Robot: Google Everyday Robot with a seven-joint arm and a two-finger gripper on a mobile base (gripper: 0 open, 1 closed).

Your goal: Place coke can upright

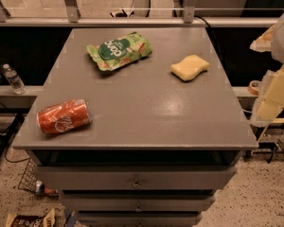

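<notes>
Aluminium, smooth and cylindrical: coke can (64,116), red-orange with white script, lying on its side on the grey cabinet top (146,108). Close to that top's front-left corner, long axis roughly along the front edge and slightly slanted. Just inside the left edge, a little back from the front lip.

Flat and matte across the cabinet top, with a faint sheen right of centre; straight edges, squared corners.

Toward the back of the top, left of centre: green snack bag (119,50), crinkled glossy film, slightly puffed, lying flat at a slant, well apart from the can. Toward the back right: yellow sponge (190,67), soft-looking, rounded with a waisted outline, lying flat, well apart from both bag and can.

Open grey surface across the middle and front right of the top, reaching from the can to the right edge.

Beyond the top's right edge, off the surface: gripper (274,96), pale yellowish and blocky, the whole width of the top between it and the can. Spread fully open.

Under the front edge: grey drawers (137,179) with small knobs. Off the left edge, lower down: clear plastic water bottle (13,78), upright. Behind the back edge: metal rail (132,21).
</notes>
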